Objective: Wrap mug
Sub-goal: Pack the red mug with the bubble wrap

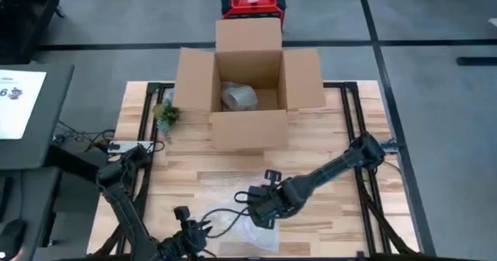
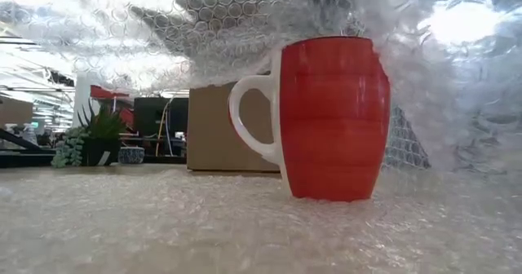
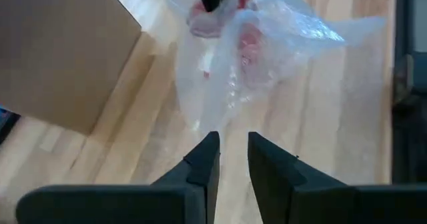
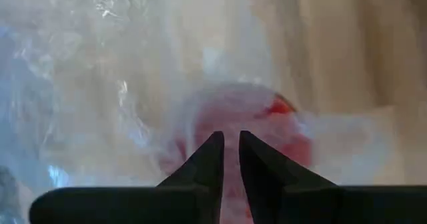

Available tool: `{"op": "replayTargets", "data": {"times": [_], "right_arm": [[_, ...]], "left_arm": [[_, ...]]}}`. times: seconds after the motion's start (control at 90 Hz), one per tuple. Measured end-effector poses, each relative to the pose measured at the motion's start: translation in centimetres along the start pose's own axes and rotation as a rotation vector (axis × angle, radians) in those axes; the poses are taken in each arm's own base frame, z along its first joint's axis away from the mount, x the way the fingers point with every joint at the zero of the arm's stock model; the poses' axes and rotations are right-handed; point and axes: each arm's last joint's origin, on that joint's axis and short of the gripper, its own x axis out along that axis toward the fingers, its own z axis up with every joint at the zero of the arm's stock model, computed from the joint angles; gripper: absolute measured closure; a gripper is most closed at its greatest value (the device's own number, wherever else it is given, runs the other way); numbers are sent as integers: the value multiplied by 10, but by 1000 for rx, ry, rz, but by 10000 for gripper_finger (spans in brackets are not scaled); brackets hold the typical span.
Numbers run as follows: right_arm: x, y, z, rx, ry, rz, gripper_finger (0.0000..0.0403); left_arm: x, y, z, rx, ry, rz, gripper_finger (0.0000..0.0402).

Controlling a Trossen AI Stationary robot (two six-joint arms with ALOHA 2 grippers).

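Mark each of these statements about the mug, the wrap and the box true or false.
1. The mug is red with a white handle. True.
2. The mug lies on its side. False: it stands upright on the bubble wrap.
3. The cardboard box is closed. False: its flaps are open, with a wrapped bundle inside.
4. The right pincer is over the wrap. True.
5. A small plant sits right of the box in the high view. False: it sits left.

From overhead we look straight down on the table [image 1: 326,148]. At tabletop level we sit close before the mug [image 2: 333,117], facing the box [image 2: 220,127] behind it. Both wrist cameras look down at that mug through bubble wrap [image 3: 267,44].
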Motion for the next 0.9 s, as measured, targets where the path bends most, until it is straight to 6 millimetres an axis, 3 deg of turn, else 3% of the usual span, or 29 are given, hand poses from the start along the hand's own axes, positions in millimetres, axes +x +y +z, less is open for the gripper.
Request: {"op": "replayTargets", "data": {"times": [0.133,0.244,0.356,0.467,0.622,0.767,0.9], "right_arm": [[31,-11,-14,36,70,-16,365],[38,-16,-15,59,86,24,365],[32,-14,-11,39,89,23,365],[8,-9,1,24,55,50,365],[-39,-1,10,-19,-8,94,365],[-76,16,-5,-91,-101,99,365],[-101,38,-28,-117,-177,101,365]], "left_arm": [[-10,-6,-10,1,134,-80,345],[-18,-10,-18,-30,203,-130,345],[-19,-10,-19,-45,116,-110,345],[-4,-9,-22,-48,32,-42,345],[29,-9,-38,-49,139,10,345],[54,-5,-59,-48,237,64,345],[69,5,-66,-33,122,172,345]]}}
